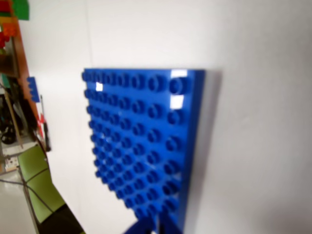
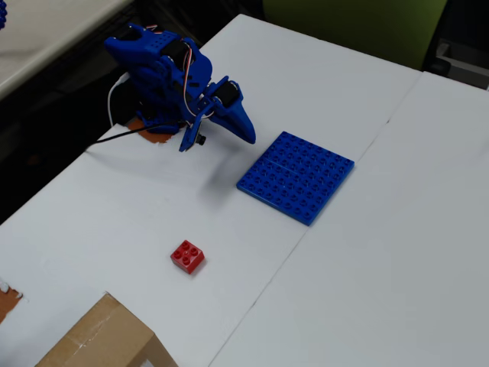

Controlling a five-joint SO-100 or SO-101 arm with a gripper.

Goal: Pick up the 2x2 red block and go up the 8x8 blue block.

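Although your wrist view fills with the 8x8 blue block (image 1: 141, 146), it cuts off the plate's near corner and shows only a blurred blue tip of the gripper (image 1: 148, 226) at the bottom edge. Overhead, the gripper (image 2: 244, 130) points down toward the plate (image 2: 296, 176), holding nothing; its fingers are shut. The 2x2 red block (image 2: 188, 256) lies alone on the white table (image 2: 382, 267), well apart from the plate. A cardboard box (image 2: 103, 340) is cropped at the bottom edge.
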